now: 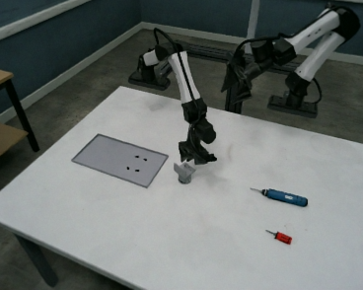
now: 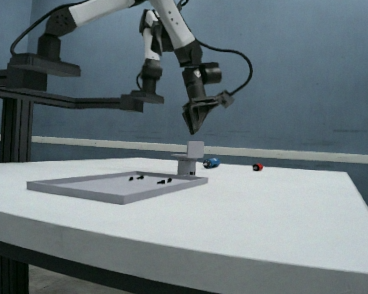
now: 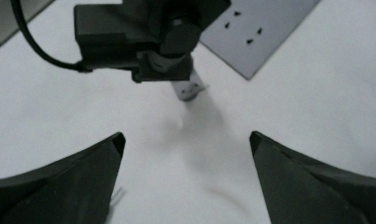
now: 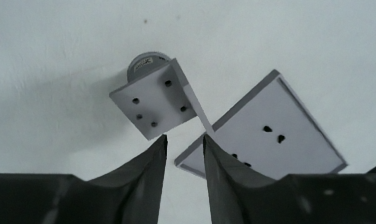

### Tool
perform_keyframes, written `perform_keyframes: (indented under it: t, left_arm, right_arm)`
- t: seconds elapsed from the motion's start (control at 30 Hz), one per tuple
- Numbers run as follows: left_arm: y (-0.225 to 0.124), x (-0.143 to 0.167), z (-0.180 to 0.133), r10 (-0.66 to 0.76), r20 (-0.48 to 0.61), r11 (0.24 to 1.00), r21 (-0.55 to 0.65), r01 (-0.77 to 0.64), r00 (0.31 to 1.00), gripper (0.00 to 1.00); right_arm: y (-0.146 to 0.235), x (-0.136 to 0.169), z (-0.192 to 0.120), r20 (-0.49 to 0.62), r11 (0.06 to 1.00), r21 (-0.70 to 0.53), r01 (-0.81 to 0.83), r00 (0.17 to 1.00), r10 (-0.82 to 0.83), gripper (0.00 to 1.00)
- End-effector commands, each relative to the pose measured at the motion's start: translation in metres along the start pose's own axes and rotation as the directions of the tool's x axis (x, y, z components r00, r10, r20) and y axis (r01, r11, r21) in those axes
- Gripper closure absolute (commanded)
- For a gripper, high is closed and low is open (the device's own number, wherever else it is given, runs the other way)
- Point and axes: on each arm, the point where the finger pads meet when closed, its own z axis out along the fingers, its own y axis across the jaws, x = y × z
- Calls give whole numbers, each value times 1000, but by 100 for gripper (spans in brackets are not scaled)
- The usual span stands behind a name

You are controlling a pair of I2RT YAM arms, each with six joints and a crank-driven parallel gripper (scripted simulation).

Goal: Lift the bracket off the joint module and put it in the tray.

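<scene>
The grey L-shaped bracket [image 1: 184, 169] [image 2: 195, 149] [image 4: 154, 107] sits on top of the round grey joint module [image 1: 184, 180] [image 2: 186, 168] [image 4: 143, 64], which stands upright on the table beside the tray [image 1: 107, 153] [image 2: 78, 193] [image 4: 299, 150]. The bracket's upright plate faces the tray side. My right gripper [image 4: 185, 137] [image 2: 192, 130] is partly open, its fingers fairly close together with nothing between them, a little above the bracket. My left gripper [image 3: 187, 134] [image 1: 235, 95] is wide open and empty, high over the table's back edge.
Several small black screws [image 1: 137, 156] [image 3: 249, 41] lie in the tray. A blue screwdriver [image 1: 286, 197] [image 2: 211, 163] and a red screwdriver [image 1: 284, 238] [image 2: 258, 167] lie on the table, away from the module. The right arm's wrist hangs between the left gripper's camera and the module.
</scene>
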Motion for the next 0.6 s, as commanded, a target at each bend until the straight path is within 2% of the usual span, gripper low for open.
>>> perform_keyframes:
  t: [0.0,0.23,0.57]
  left_arm:
    - [-1,-9,-1,5,28,1000,7,-6,1000,0]
    - [-1,-9,-1,5,28,1000,7,-6,1000,0]
    - [-1,-9,-1,5,28,1000,7,-6,1000,0]
  right_arm:
    - [-5,4,-3,-99,972,-129,198,972,-211,70]
    - [-17,-2,-2,-81,886,-293,360,914,-398,70]
    - [-21,1,15,-92,891,-302,338,920,-380,70]
